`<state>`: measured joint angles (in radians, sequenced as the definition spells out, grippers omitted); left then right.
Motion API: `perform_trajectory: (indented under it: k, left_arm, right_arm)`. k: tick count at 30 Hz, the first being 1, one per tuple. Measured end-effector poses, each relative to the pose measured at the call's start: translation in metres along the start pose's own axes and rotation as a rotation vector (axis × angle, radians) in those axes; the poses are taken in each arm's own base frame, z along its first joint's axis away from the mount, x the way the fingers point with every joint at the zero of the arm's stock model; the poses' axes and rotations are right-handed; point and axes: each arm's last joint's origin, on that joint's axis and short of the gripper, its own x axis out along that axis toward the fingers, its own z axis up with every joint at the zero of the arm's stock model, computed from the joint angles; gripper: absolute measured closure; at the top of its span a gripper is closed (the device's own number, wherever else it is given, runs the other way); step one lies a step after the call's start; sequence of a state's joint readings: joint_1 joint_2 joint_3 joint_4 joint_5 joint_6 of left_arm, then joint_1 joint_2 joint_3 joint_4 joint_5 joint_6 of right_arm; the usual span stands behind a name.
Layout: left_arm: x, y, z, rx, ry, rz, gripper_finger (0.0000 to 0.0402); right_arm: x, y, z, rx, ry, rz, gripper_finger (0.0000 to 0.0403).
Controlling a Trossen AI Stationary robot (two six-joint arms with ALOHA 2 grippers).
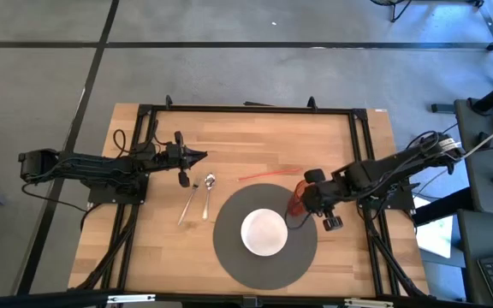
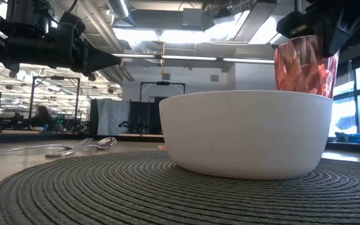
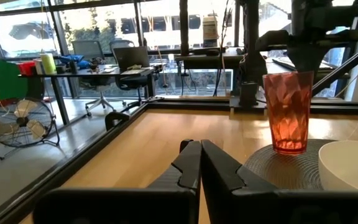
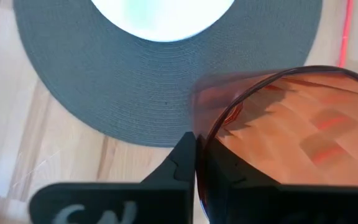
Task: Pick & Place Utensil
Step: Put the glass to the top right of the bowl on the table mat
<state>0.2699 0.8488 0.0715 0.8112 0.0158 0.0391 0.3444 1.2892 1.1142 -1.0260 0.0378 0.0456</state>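
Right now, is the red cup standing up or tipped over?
Standing up. The red cup sits upright on the grey placemat's edge, its mouth facing up, gripped at the rim by the right gripper.

White bowl, faceted red cup, ribbed grey placemat, silver spoon

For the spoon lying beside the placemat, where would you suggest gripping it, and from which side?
I would take the spoon at mid-handle, from straight above, fingers across its thin handle. It lies flat on the table, bowl end away from the front edge, with the fork close alongside. The left gripper is nearest.
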Motion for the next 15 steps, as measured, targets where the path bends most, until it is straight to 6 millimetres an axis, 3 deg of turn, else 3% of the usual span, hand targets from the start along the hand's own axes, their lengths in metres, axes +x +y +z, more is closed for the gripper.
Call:
perform_trajectory:
  k: [11,15]
  left_arm:
    - [0.000,0.000,0.000,0.000,0.000,0.001,0.0397]
    - [0.000,0.000,0.000,0.000,0.000,0.001,0.0397]
  right_arm:
    - [0.023,0.001,0.011,-0.012,0.055,-0.019,0.0388]
    - [0.024,0.001,0.011,-0.030,0.046,-0.012,0.0364]
